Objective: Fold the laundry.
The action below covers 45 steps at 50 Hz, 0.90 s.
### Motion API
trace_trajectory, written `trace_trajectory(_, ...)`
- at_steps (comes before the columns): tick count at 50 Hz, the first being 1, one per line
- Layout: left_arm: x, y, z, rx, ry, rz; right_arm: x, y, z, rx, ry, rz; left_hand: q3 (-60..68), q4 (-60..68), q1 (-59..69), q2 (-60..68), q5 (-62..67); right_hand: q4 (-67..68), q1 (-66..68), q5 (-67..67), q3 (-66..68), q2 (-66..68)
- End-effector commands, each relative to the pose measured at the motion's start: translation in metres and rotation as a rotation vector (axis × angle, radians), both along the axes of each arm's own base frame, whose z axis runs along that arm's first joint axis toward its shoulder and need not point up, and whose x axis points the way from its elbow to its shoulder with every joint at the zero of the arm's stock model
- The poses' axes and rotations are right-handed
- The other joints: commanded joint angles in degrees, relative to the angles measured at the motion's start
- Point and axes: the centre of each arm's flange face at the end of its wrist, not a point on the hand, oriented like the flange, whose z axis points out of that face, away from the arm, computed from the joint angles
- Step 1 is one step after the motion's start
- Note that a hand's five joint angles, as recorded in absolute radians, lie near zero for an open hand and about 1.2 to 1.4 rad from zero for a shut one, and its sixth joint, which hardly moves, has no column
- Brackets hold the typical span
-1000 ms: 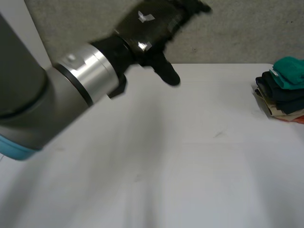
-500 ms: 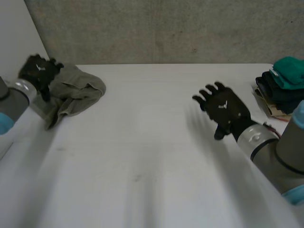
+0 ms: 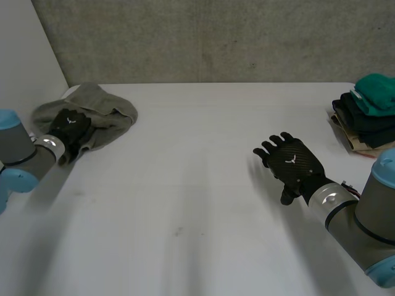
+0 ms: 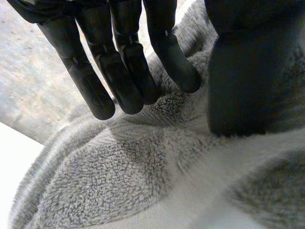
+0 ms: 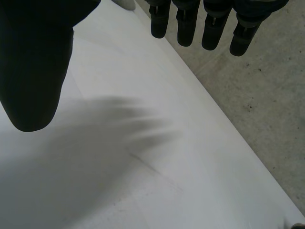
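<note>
A crumpled grey-green towel point(image 3: 108, 110) lies at the table's far left corner. My left hand point(image 3: 69, 126) rests on its near left part. In the left wrist view its fingers point(image 4: 126, 71) and thumb point(image 4: 238, 81) close on a raised fold of the towel point(image 4: 119, 181), with cloth bunched between them. My right hand point(image 3: 293, 163) hovers palm down over bare table right of the middle, far from the towel. Its straight, spread fingers point(image 5: 190, 24) and thumb point(image 5: 33, 62) hold nothing.
A stack of folded clothes point(image 3: 370, 117), teal on top of dark blue and tan pieces, sits at the far right edge. The white table point(image 3: 197, 203) stretches between the two hands. A grey wall runs behind it.
My left arm swung from high across the view down to the towel, then slid onto its near part and closed its fingers. My right hand came into view and barely shifted since.
</note>
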Motion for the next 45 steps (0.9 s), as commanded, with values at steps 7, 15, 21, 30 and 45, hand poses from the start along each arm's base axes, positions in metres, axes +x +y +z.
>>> trace_trajectory(7,-0.061,0.050,0.155,-0.278,0.318,-0.059,0.000,0.000,0.000,0.000,-0.001,0.002,11.88,11.48,11.93,11.68,45.05,-2.12,-2.90,-2.78,-2.08,-2.12)
trace_trajectory(15,-0.064,0.055,0.153,-0.271,0.363,-0.065,-0.003,0.000,-0.002,0.009,0.002,-0.003,0.74,0.34,0.80,0.55,33.91,-2.12,-2.90,-2.78,-2.08,-2.12)
trace_trajectory(21,-0.053,0.057,0.111,-0.080,0.304,-0.013,-0.007,-0.004,-0.002,0.007,0.002,-0.016,-50.33,-50.73,-50.28,-50.53,-17.17,-2.12,-2.90,-2.78,-2.08,-2.12)
trace_trajectory(30,-0.038,0.059,0.062,0.044,0.166,0.034,-0.007,-0.005,-0.002,0.004,0.002,-0.016,-45.47,-45.87,-45.42,-45.67,-12.30,-2.12,-2.90,-2.78,-2.08,-2.12)
trace_trajectory(45,-0.011,0.030,0.006,0.058,0.073,0.081,-0.007,-0.005,-0.007,0.015,0.012,-0.016,-34.87,-35.27,-34.82,-35.07,-1.70,-2.12,-2.90,-2.78,-2.08,-2.12)
